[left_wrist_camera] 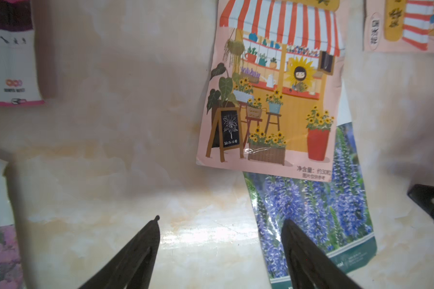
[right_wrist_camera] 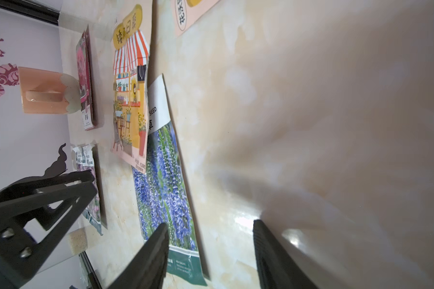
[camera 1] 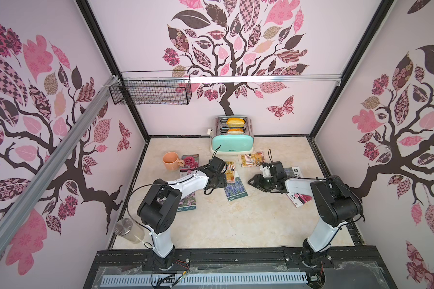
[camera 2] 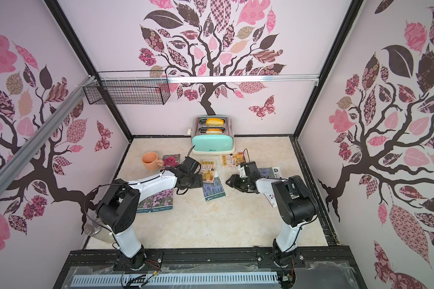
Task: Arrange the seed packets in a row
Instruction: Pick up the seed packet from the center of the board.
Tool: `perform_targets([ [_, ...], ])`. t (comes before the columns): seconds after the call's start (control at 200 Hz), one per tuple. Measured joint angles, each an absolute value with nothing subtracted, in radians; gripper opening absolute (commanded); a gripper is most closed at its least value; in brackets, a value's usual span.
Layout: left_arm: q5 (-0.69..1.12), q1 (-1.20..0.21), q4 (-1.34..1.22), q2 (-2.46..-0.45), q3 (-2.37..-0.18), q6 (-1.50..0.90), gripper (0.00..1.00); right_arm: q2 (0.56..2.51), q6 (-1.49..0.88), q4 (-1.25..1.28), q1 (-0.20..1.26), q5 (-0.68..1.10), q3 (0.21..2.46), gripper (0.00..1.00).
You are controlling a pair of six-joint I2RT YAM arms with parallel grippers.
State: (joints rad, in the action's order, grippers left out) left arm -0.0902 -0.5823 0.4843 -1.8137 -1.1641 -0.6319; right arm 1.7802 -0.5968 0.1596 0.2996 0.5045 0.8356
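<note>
So, desk (camera 1: pixel 223 225) has eight seed packets (camera 1: pixel 236 189): two shopfront (camera 1: pixel 229 171) (camera 1: pixel 252 159), two lavender (camera 1: pixel 236 190) (camera 1: pixel 292 172), two magenta (camera 1: pixel 189 162) (camera 1: pixel 302 197), two pink-purple (camera 2: pixel 161 199) (camera 2: pixel 145 204). Both empty: left pincer (left_wrist_camera: pixel 221 220) wide open, right pincer (right_wrist_camera: pixel 211 222) half open, one lavender between them.

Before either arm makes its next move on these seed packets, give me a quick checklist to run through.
1. Left tool open and empty: ok.
2. Right tool open and empty: ok.
3. Lavender packet free to lift: not ok; the shopfront packet lies over one end of it.
4. Seed packets in a row: not ok; scattered at different angles.
5. Magenta packet clear of the mug: cannot tell.
</note>
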Motion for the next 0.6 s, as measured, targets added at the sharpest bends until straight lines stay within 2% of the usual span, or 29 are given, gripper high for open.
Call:
perform_targets([
  [0.235,-0.069,-0.587,0.442,-1.898,-1.192,-0.651,0.75,1.842,-0.574,0.16,0.323,0.525,0.902,0.54],
  [0.445,-0.065,-0.607,0.405,-1.964,-1.265,-0.655,0.7,1.875,-0.577,0.213,0.404,0.539,0.912,0.51],
  [0.6,-0.058,-0.61,0.374,-2.012,-1.321,-0.656,0.68,1.888,-0.587,0.243,0.456,0.548,0.91,0.44],
])
